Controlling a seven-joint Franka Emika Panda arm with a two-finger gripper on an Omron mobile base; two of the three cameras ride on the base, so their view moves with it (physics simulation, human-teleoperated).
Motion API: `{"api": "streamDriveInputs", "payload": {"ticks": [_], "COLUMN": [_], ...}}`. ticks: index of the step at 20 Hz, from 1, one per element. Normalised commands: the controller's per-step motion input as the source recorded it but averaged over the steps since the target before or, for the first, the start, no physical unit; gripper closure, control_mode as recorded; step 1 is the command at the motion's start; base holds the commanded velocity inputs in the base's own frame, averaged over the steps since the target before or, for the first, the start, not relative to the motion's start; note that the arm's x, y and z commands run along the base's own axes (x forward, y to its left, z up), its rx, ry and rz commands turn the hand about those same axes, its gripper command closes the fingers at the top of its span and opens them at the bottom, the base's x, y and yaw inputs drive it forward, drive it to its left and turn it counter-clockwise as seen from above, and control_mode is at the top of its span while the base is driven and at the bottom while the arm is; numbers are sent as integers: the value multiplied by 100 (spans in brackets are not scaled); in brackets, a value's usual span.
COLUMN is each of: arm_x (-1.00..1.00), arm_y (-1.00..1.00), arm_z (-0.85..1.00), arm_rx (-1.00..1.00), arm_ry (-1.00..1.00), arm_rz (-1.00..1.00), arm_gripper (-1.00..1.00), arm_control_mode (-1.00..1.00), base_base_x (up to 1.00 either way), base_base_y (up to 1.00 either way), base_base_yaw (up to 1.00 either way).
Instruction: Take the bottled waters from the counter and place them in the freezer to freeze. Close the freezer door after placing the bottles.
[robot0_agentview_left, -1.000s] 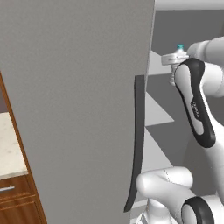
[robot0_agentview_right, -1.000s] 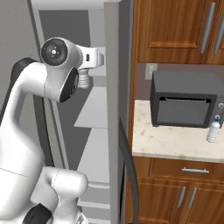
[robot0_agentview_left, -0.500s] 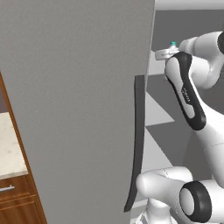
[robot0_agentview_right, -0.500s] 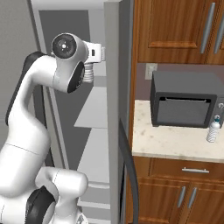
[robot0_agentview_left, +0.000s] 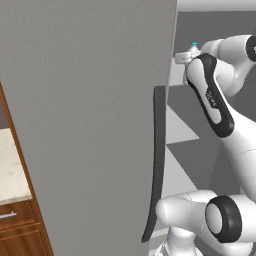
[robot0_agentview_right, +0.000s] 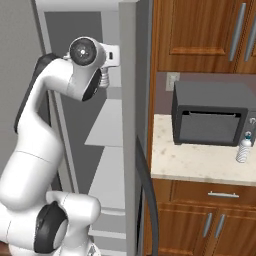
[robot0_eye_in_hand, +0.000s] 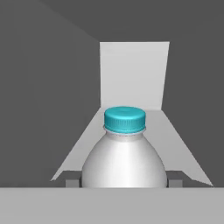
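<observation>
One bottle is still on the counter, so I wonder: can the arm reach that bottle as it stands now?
Probably not. The fingers already grip a bottle inside the freezer, and the freezer's open grey door stands between the arm and the counter bottle beside the toaster oven.

Bottle (robot0_eye_in_hand: 124, 157) in freezer (robot0_eye_in_hand: 133, 74); another (robot0_agentview_right: 244, 148) on counter (robot0_agentview_right: 195, 162)

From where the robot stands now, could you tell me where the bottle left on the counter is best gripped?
Grip the bottle on the counter around its ribbed body, below the cap, coming level from the front. It stands upright at the toaster oven's right front corner, so its front is free.
</observation>
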Motion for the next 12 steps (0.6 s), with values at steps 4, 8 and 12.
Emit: {"api": "streamDriveInputs", "payload": {"ticks": [4,8,12], "arm_x": [6,11,13], "arm_y": [-2,0,0], "arm_z": [3,0,0], "arm_rx": [0,0,0], "arm_ry": [-17,-12,-1], "arm_rz": [5,6,0], "arm_gripper": [100,100,100], "arm_control_mode": [-100,-100,-100], "base_base_x": [0,0,0], "base_base_y": [0,0,0], "base_base_yaw": [0,0,0]}}
